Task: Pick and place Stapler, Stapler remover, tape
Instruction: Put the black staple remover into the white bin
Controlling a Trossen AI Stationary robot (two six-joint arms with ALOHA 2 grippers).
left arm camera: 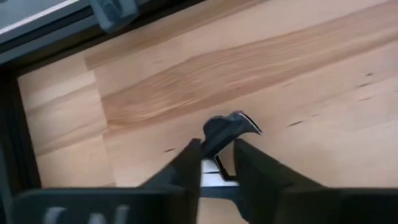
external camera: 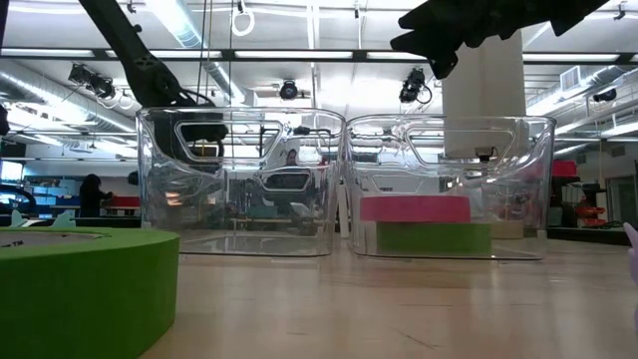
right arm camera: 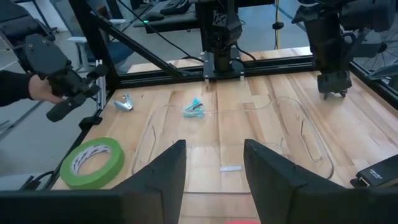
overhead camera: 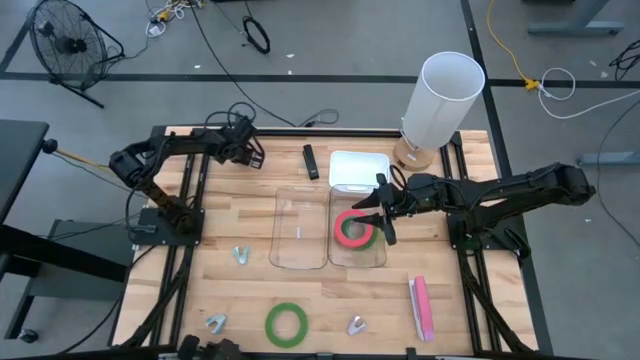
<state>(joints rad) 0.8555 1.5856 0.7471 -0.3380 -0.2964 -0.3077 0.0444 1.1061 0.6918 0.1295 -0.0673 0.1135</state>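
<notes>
Red-pink tape [overhead camera: 352, 228] lies flat atop a green roll [external camera: 433, 237] inside the right clear bin [overhead camera: 357, 262]. Another green tape [overhead camera: 286, 323] lies flat near the front edge. Pink stapler [overhead camera: 421, 307] lies front-right.

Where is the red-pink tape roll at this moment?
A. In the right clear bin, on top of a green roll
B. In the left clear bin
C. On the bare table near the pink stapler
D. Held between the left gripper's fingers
A: the low view shows the red-pink tape roll stacked on a green roll inside the right clear bin.
</notes>
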